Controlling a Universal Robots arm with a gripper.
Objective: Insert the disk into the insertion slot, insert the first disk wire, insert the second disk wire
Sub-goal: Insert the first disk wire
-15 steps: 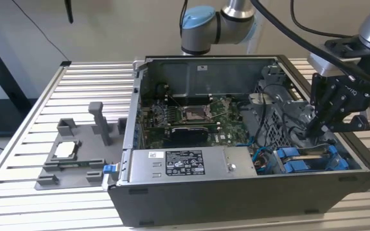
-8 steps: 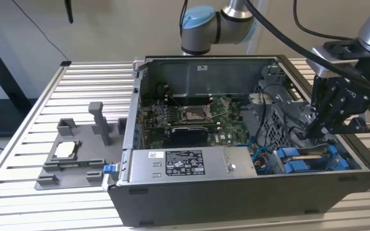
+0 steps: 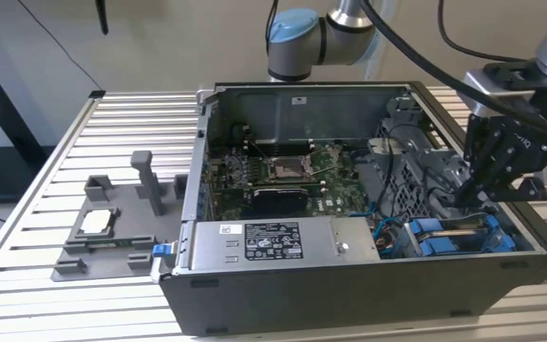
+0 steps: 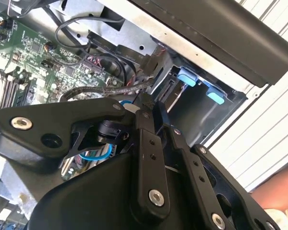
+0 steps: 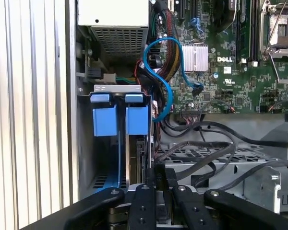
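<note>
Exterior view, left to right: a grey fixture (image 3: 112, 228) lies on the slatted table (image 3: 26, 214), right beside the open computer case (image 3: 350, 299). Inside the case are the circuit board (image 3: 283, 171), the grey power box (image 3: 264, 246) along the near side, and then the disk (image 3: 454, 236), set down in the near right corner with its blue frame uppermost. The gripper (image 3: 466, 199) reaches into the case just beyond the disk.

Tool state: in the second wrist view the fingers (image 4: 151, 143) are drawn close together. Whether a plug sits between them cannot be made out.

Handling, as judged: the disk is stiff, fairly heavy for its bulk and sensitive to knocks. The blue end tabs (image 5: 105, 120) are the proper hold.

First wrist view looks end-on at both tabs standing in the insertion slot (image 5: 86, 163), and shows a blue wire (image 5: 165, 86) looping loose over the board. Such a wire is limp and best taken at its plug. The exterior view leaves that corner crowded, but places the arm over the case.
</note>
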